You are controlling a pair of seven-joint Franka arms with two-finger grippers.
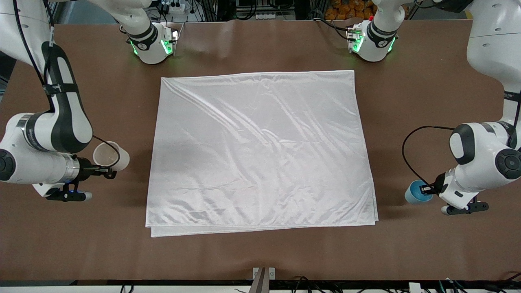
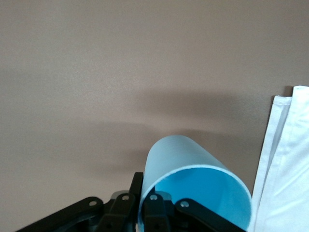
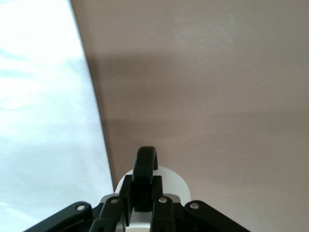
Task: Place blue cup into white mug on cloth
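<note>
Satin cloth (image 1: 260, 150) between two laden hands.

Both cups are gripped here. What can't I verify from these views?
- Front view: whether blue cup and mug touch the table.
- Left wrist view: part of cup's rim, cut off by the frame edge and left gripper.
- Right wrist view: mug's inside, hidden by right gripper and handle.

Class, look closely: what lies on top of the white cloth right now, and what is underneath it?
Nothing rests on the cloth. The blue cup is in the left gripper and the white mug in the right gripper, both off its edges. Its folded layers hide the table beneath.
</note>
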